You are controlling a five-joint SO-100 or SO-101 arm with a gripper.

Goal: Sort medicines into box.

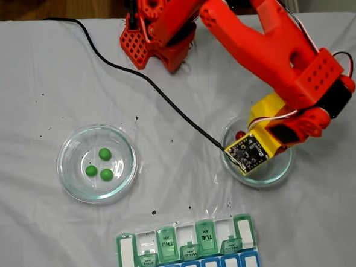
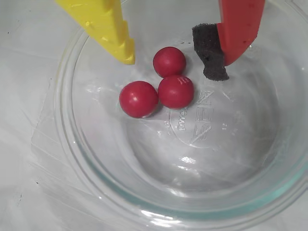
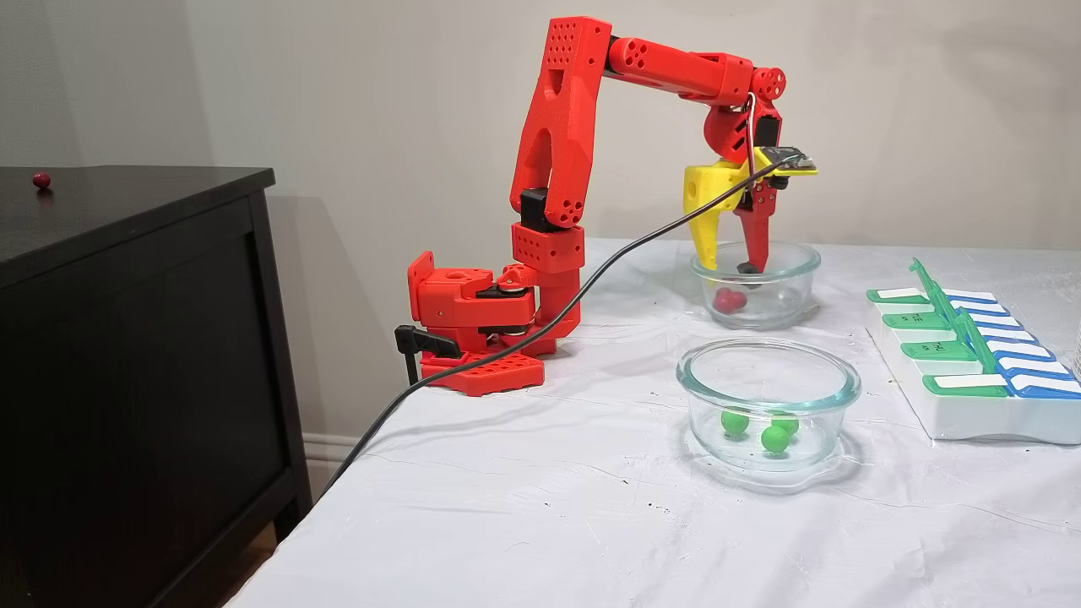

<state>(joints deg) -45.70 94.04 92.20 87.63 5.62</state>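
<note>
Three dark red medicines (image 2: 176, 91) lie clustered in a round glass dish (image 2: 96, 192), also seen as red medicines (image 3: 728, 300) in a fixed view. My gripper (image 2: 172, 67) hangs open just above them, inside the dish rim, with the yellow finger (image 2: 103, 26) on the left and the red finger with its black pad (image 2: 211, 53) on the right. Nothing is between them. Three green medicines (image 1: 105, 153) sit in a second glass dish (image 1: 69, 176). The box (image 1: 185, 248), with green and blue lids, lies at the table's near edge.
The orange arm's base (image 1: 153, 32) stands at the back, and a black cable (image 1: 157, 92) runs across the white cloth to the wrist. In a fixed view a black cabinet (image 3: 127, 338) stands left of the table with one red ball (image 3: 40, 179) on top.
</note>
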